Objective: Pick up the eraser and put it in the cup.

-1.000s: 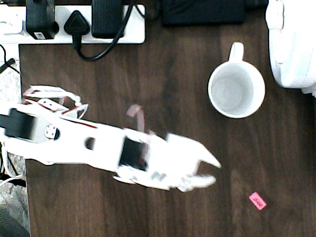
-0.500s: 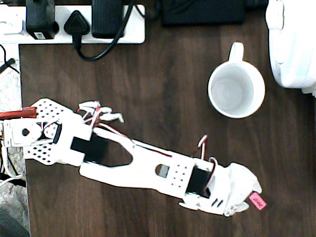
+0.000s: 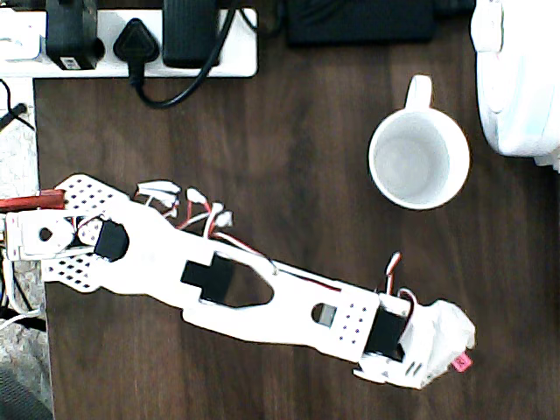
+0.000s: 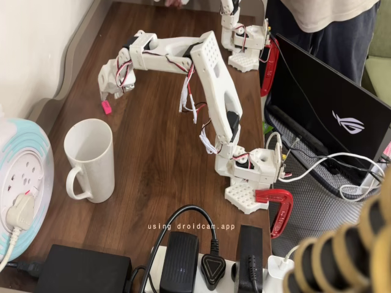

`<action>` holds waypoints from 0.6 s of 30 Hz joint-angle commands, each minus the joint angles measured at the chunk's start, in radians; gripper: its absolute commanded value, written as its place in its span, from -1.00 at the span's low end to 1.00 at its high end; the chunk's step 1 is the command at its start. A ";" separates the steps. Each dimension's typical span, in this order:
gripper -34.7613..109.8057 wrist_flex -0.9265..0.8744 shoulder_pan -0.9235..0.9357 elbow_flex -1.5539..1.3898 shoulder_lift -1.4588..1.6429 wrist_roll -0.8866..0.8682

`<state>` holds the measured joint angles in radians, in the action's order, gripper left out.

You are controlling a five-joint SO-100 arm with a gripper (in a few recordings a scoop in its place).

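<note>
Eraser (image 3: 463, 360) under claw (image 3: 448, 350).

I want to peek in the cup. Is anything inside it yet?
Nothing shows inside the cup: the overhead view looks straight down to its pale bare bottom. The eraser lies on the table, partly covered by the gripper.
</note>
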<state>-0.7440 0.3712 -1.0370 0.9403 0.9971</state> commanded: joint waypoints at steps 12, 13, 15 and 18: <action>-0.24 -0.183 0.034 0.233 -0.143 -0.049; -0.24 -0.189 0.034 0.252 -0.155 -0.046; -0.24 -0.192 0.034 0.293 -0.176 -0.032; -0.24 -0.192 0.026 0.334 -0.192 -0.023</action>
<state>-0.9081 0.3912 -0.7578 0.7332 0.9541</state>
